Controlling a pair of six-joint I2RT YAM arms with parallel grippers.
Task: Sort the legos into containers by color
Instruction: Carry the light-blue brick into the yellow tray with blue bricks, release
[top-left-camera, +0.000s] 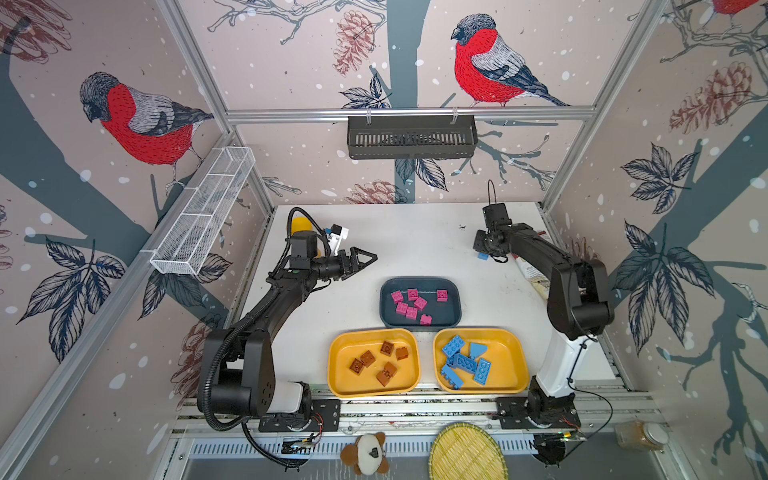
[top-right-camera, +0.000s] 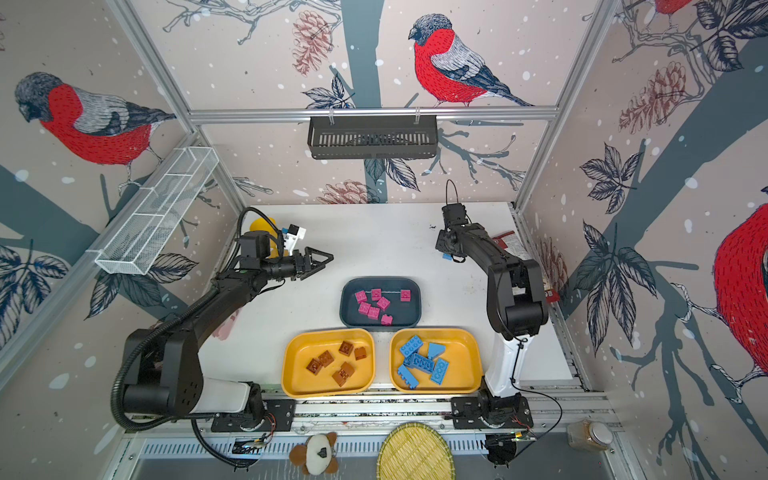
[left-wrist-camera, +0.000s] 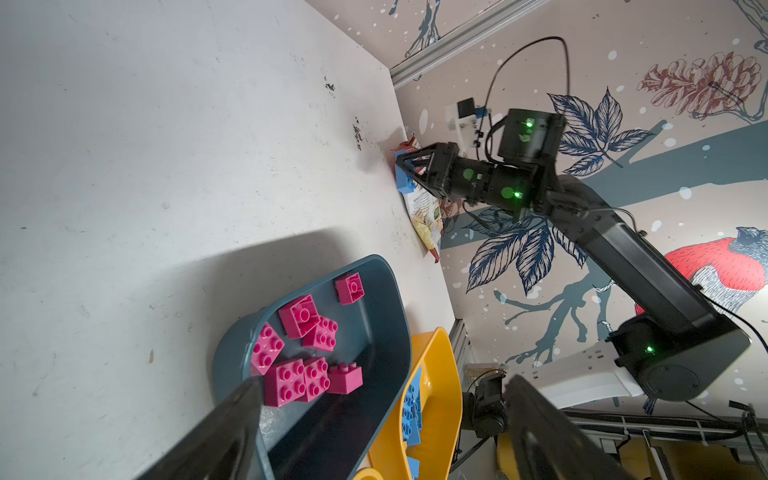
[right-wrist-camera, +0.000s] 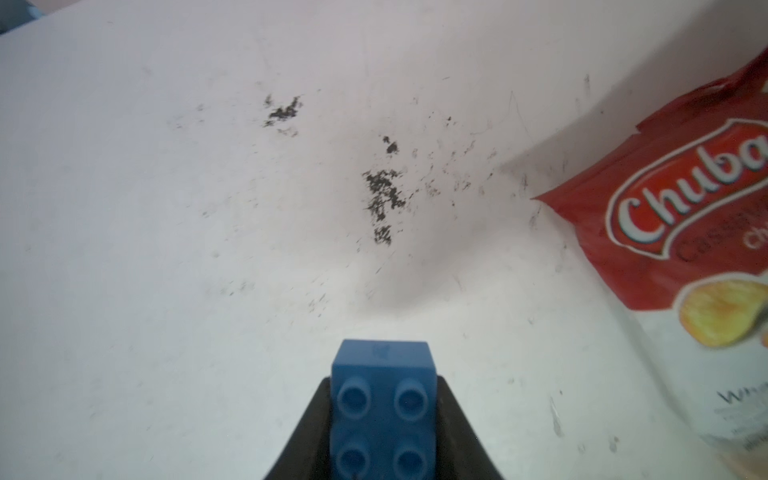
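Note:
My right gripper (right-wrist-camera: 384, 419) is shut on a blue lego brick (right-wrist-camera: 384, 399), studs facing the camera, low over the white table at the far right (top-left-camera: 483, 256). My left gripper (top-left-camera: 368, 261) hovers open and empty left of the dark teal tray (top-left-camera: 451, 286), its fingers (left-wrist-camera: 232, 428) wide apart. Several pink legos (top-left-camera: 409, 305) lie in the teal tray. At the front, one yellow tray (top-left-camera: 345, 384) holds several brown legos (top-left-camera: 376, 359). The yellow tray beside it (top-left-camera: 509, 365) holds several blue legos (top-left-camera: 465, 361), one of them wedge-shaped.
A red and white chip bag (right-wrist-camera: 685, 232) lies on the table just right of the held brick. A yellow object (top-left-camera: 301, 224) stands behind the left arm. A black slotted basket (top-left-camera: 411, 137) and a white wire basket (top-left-camera: 203, 212) hang on the walls.

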